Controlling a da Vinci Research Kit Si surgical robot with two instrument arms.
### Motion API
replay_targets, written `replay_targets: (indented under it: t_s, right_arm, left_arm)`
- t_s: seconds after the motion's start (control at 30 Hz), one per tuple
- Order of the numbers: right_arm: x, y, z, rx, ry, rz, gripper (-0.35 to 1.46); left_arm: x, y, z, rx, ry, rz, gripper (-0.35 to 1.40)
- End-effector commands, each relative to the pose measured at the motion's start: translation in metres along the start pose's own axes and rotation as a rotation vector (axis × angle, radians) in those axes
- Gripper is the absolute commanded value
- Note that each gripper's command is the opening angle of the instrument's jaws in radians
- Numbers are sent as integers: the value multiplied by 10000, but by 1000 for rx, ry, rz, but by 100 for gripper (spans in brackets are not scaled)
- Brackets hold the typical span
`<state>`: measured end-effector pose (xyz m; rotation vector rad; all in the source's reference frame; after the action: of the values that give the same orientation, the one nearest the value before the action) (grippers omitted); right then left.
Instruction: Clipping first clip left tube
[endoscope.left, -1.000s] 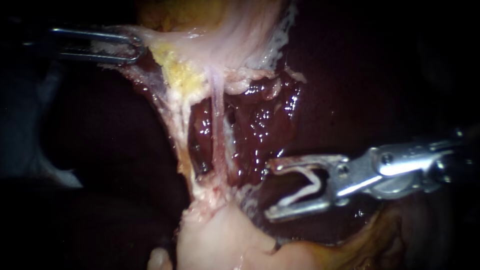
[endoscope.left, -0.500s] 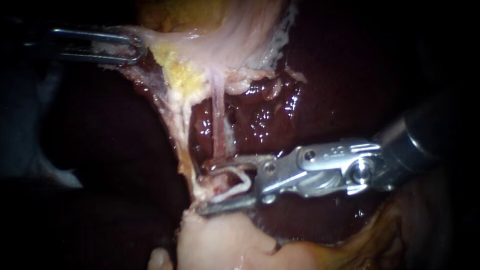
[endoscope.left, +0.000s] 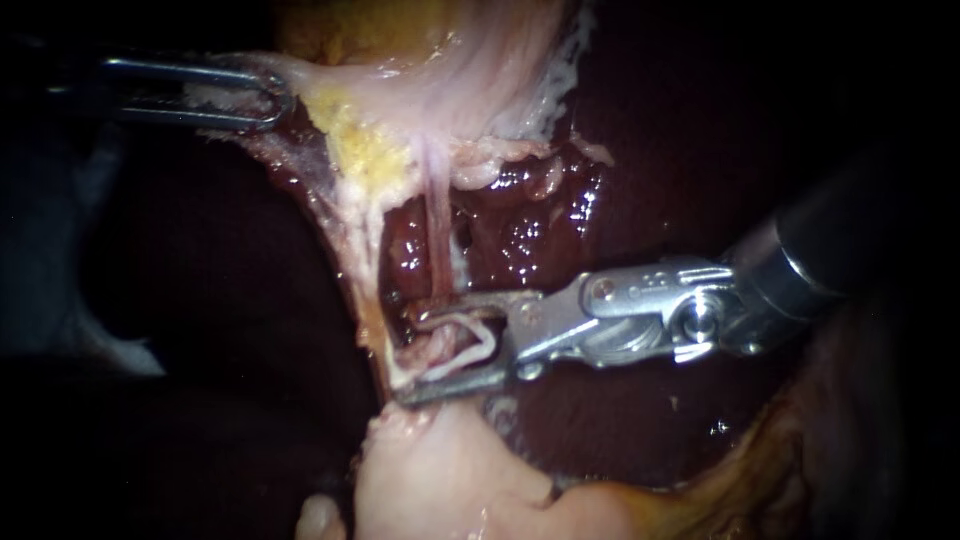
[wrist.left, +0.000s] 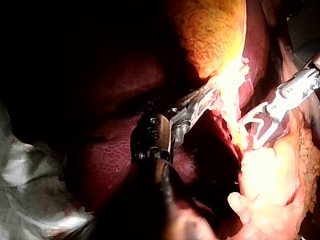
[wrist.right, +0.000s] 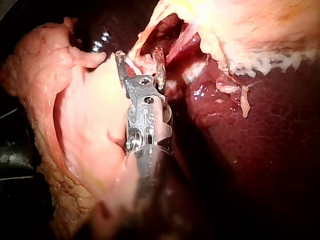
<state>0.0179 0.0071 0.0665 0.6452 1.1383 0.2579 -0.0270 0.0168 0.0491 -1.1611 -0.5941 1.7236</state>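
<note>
A thin pink tube (endoscope.left: 437, 230) runs down over the dark liver (endoscope.left: 520, 240), beside a paler band of tissue (endoscope.left: 365, 260) on its left. My right instrument (endoscope.left: 405, 352) comes in from the right, its jaws open and carrying a white clip (endoscope.left: 470, 345). The jaws straddle the foot of the tube, with tissue in the gap. In the right wrist view the right instrument (wrist.right: 140, 56) shows pink tissue between its jaws. My left instrument (endoscope.left: 255, 95) is shut on a pale fold of gallbladder tissue (endoscope.left: 470, 70) at the upper left and holds it taut; the left instrument (wrist.left: 210, 97) grips the same fold.
A pale fleshy lump (endoscope.left: 440, 470) lies just below the right jaws. Yellow fat (endoscope.left: 360, 140) sits above the tube. Liver surrounds the opened window. Crumpled grey drape (wrist.left: 30, 190) lies beside the left shaft.
My right instrument has travelled left from over the liver, and its open jaws with the clip now lie around the tube's foot. The left instrument has held still.
</note>
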Motion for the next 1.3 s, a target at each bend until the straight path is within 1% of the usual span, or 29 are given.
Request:
replay_targets:
  t_s: [0.03, 0.1, 0.2, 0.37, 0.57, 0.77, 0.9, 1.03, 1.3]
  right_arm:
    - [1, 0, 3, 16, 11, -18, 49]
    - [1, -2, 7, 48, 22, -32, 49]
    - [4, -3, 15, 92, 27, -53, 46]
    - [13, -4, 32, 139, 50, -74, 45]
    - [22, -4, 53, 155, 57, -92, 45]
    - [22, -5, 71, 153, 60, -96, 45]
    - [22, -8, 80, 157, 68, -106, 45]
    - [25, -14, 83, 179, 80, -103, 43]
    - [31, -37, 88, 226, 96, -112, 42]
  left_arm:
    - [0, 0, 0, 1, 0, 0, -35]
    - [0, 0, 0, 1, 0, 0, -35]
    - [0, 0, 0, 1, 0, 0, -35]
    - [0, 0, 0, 1, 0, -1, -35]
    - [1, 0, 0, 1, 0, -1, -35]
    - [1, 0, 0, 0, 0, -1, -35]
    - [1, 0, 0, 0, 0, -1, -35]
    - [1, 0, 0, 0, 0, -1, -35]
    - [2, 0, -1, -1, -1, -1, -35]
